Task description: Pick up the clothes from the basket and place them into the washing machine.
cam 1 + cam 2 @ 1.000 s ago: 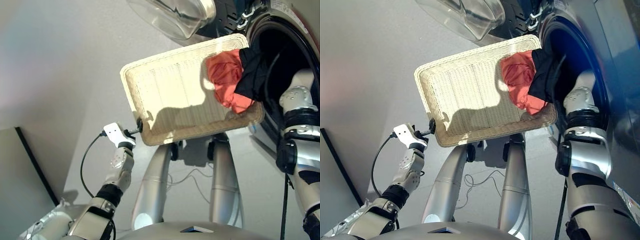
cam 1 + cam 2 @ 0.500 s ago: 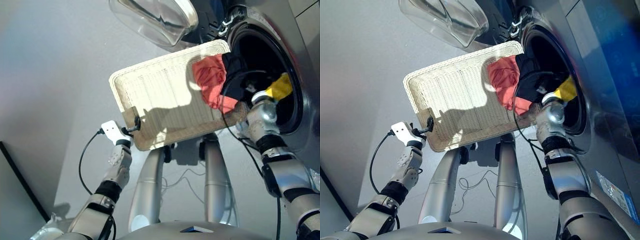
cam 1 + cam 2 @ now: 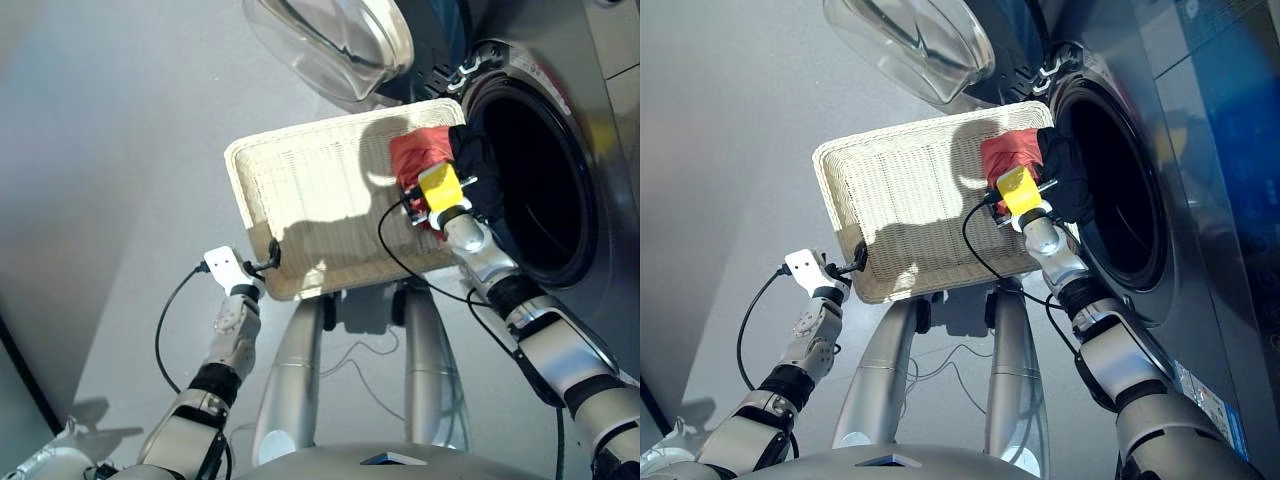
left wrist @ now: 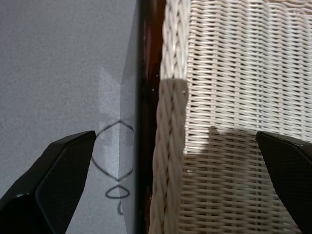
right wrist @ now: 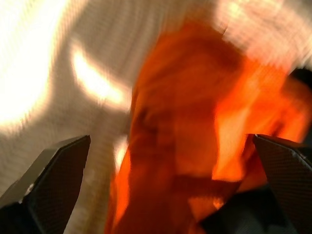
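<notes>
Your right gripper (image 5: 165, 146) came back out of the washing machine (image 3: 560, 190) and hovered, fingers apart, over the coral garment (image 3: 415, 160) beside the black one (image 3: 480, 175) in the basket (image 3: 300, 190), while your left gripper (image 4: 170, 161) stayed spread astride its rim.

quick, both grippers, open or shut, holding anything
Left gripper: open, fingers either side of the basket rim, not clamped.
Right gripper: open, holding nothing, aimed at the red garment.
</notes>
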